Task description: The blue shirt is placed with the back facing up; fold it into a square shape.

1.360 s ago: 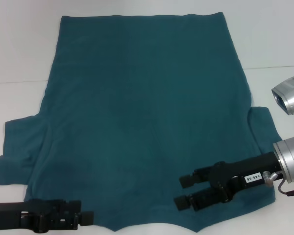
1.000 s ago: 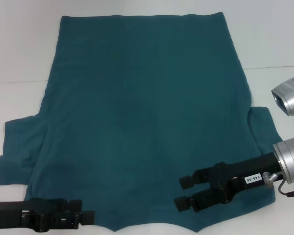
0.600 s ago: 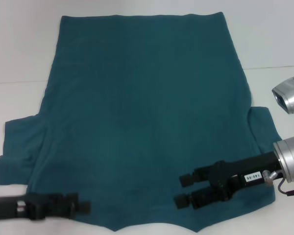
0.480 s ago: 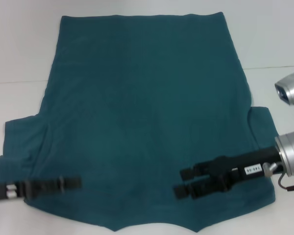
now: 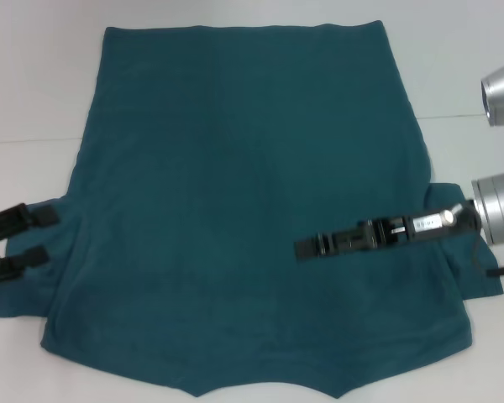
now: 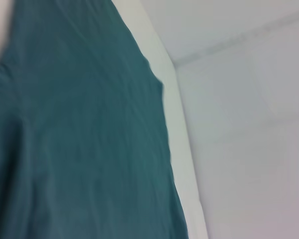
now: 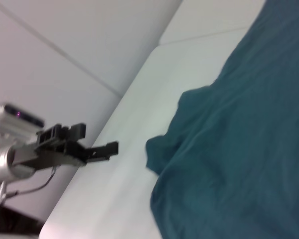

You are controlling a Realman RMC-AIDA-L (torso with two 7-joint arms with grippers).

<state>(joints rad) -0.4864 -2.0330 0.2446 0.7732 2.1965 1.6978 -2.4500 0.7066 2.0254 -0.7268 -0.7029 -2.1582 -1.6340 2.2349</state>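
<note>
**Flat on the table: blue shirt spread, both grippers over its lower half**

Across the white table [image 5: 34, 75] lies the blue shirt [image 5: 235, 193], spread flat w/ plain side up, no lettering showing. Its straight hem is at the far edge in the head view; collar end w/ a small notch sits nearest the robot. Short sleeves stick out to both sides (the left one is a bit rumpled, w/ soft folds near the seam). No fold has been made so far; the fabric is one layer, outline roughly trapezoid.

Left gripper [image 5: 21, 239] is at the table's left edge, by the left sleeve's outer end. Its two black fingers are spread apart, one above the other in the head view, nothing between them. They don't touch the cloth. From the right wrist view the same gripper [image 7: 97, 144] shows beside the sleeve, over white table.

Right gripper [image 5: 307, 248] reaches in from the right, over the shirt's right half approx. level w/ the right sleeve. It's seen edge-on as one thin black bar, so can't tell if its fingers are parted or together.

Left wrist view shows only shirt [image 6: 79, 139] and table edge.
</note>
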